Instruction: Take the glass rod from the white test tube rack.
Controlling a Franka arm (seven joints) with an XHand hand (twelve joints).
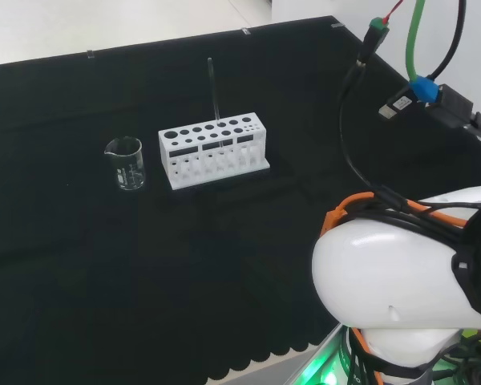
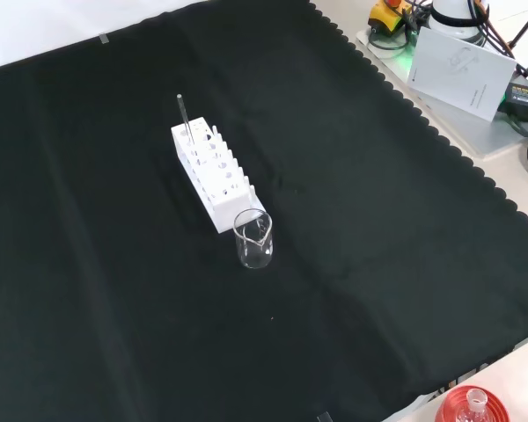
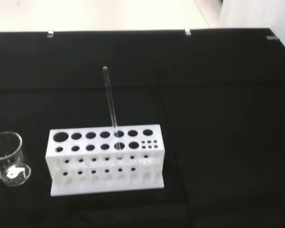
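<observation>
Task status: not started, as far as I can judge. The glass rod [image 1: 212, 90] stands upright in the white test tube rack [image 1: 213, 150], seated in a back-row hole just right of the rack's centre in the head view, its upper length clear above the top plate. In the front view the rod [image 2: 183, 116] sits just past the middle, toward the far, upper end of the rack [image 2: 213, 176], upper left of centre in the frame. A clear, apparently empty beaker [image 1: 126, 164] stands just beside the rack's left end in the head view; in the front view it is at the rack's lower end, very close, and I cannot tell whether it touches. From the wrist view I look down on the rod [image 3: 110, 102] and rack [image 3: 104, 157] from well apart, near frame centre. State of the robot hand: I cannot tell, open or closed. Everything is left: approach, grasp the rod above the rack, lift it straight out. Surface: the bench [image 1: 80, 273] carries a black cloth with a scalloped front edge. Room: pale floor beyond the cloth at the top of the head view; cables hang at its upper right.
</observation>
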